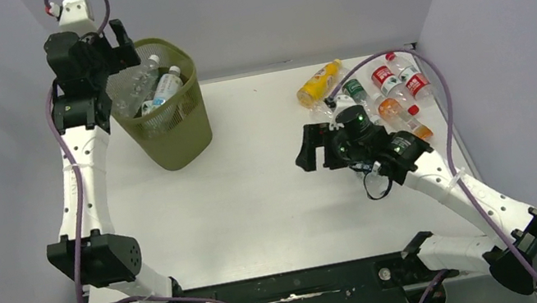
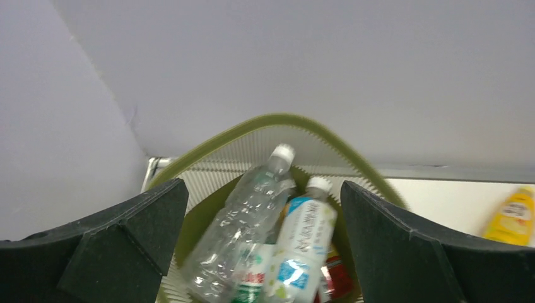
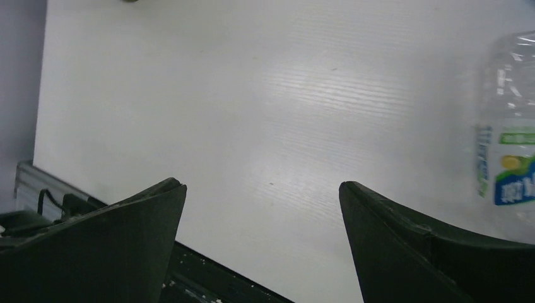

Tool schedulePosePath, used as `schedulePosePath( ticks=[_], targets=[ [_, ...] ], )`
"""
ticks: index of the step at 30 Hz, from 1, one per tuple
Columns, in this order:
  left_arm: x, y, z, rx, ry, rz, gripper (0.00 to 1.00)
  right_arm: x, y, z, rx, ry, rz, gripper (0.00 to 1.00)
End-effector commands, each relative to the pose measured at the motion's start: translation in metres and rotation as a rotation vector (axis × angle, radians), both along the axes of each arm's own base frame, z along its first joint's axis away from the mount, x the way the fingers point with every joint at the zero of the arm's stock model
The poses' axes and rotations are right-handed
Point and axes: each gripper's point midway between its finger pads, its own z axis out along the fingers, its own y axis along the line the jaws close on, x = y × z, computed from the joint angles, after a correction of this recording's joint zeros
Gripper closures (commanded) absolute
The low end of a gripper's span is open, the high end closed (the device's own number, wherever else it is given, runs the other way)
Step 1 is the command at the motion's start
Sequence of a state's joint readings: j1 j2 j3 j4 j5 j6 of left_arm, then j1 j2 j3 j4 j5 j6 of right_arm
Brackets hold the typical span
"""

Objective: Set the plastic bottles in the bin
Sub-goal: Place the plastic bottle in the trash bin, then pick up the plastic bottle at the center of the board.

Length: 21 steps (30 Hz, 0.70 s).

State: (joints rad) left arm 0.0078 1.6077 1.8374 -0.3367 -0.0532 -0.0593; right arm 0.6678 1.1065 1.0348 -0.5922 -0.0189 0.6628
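Red-labelled bottle [image 2: 338, 281] in bin [image 2: 277, 118]: wrist view only

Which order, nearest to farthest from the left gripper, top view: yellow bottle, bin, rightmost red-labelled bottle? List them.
1. bin, just under the left gripper.
2. yellow bottle, right of centre.
3. rightmost red-labelled bottle, far right.
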Motion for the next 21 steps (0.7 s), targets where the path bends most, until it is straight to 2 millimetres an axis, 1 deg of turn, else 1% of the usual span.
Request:
schedulePosePath(
  ticks=[1,5,8,12,14,17,19,21],
  targets=[
    [-0.026,-0.071,0.055,-0.068,-0.076,-0.219,0.07,0.022,-0.060,0.010,-0.075,-0.014,-0.216,0.02],
    [-0.048,-0.129,0.045,-0.086,-0.011,-0.339,0.07,0.030,-0.106,-0.001,-0.143,0.025,-0.356,0.02],
    [-0.067,-0.168,0.030,-0.144,0.042,-0.439,0.07,0.029,-0.125,-0.012,-0.164,0.060,-0.422,0.02],
    [-0.098,-0.217,0.003,-0.206,0.108,-0.563,0.07,0.026,-0.143,-0.040,-0.198,0.125,-0.505,0.02],
    [-0.117,-0.243,-0.024,-0.215,0.170,-0.620,0.07,0.025,-0.150,-0.053,-0.215,0.148,-0.536,0.02],
    [-0.138,-0.263,-0.058,-0.231,0.251,-0.660,0.07,0.024,-0.162,-0.071,-0.245,0.174,-0.580,0.02],
    [-0.151,-0.269,-0.075,-0.253,0.293,-0.674,0.07,0.023,-0.168,-0.082,-0.269,0.193,-0.599,0.02],
    [-0.162,-0.271,-0.088,-0.268,0.321,-0.689,0.07,0.023,-0.173,-0.091,-0.291,0.209,-0.610,0.02]
  ],
)
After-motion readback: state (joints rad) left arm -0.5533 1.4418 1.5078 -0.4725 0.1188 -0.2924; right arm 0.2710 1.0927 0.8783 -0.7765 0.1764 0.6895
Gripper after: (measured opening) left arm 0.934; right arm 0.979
